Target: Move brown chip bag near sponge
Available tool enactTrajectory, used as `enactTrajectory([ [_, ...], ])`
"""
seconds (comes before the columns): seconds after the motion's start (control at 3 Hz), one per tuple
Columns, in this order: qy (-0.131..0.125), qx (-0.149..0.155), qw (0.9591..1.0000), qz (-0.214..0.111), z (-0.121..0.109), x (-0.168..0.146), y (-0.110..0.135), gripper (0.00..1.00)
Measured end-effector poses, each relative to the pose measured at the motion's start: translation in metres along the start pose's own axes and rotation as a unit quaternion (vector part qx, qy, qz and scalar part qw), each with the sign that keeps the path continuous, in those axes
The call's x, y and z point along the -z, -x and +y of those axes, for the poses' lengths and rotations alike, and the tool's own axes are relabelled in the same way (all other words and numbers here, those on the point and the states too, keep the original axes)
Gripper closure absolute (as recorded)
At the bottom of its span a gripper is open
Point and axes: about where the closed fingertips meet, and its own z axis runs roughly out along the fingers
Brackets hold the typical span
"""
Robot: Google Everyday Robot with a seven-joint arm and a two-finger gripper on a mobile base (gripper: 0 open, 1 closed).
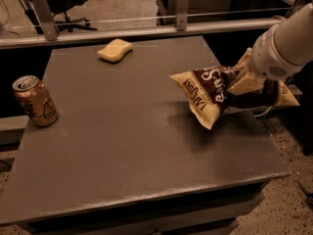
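The brown chip bag, dark brown with cream ends and white lettering, hangs lifted above the right side of the grey table, casting a shadow below it. My gripper comes in from the right on a white arm and is shut on the bag's middle. The pale-yellow sponge lies on the table near its far edge, well to the left of the bag.
A brown-tan drink can stands upright at the table's left edge. A metal rail runs behind the table. An office chair stands at the back left. The table's right edge lies under the arm.
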Motion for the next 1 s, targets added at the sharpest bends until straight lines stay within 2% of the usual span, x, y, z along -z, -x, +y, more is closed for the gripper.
enactTrajectory([
  [0.33,-0.007,0.016,0.9993,-0.033,-0.005,-0.016,0.026,1.00],
  [0.67,-0.034,0.019,0.9964,-0.075,-0.039,-0.049,0.072,1.00],
  [1.0,-0.063,0.006,0.9925,-0.104,-0.079,-0.085,0.118,1.00],
])
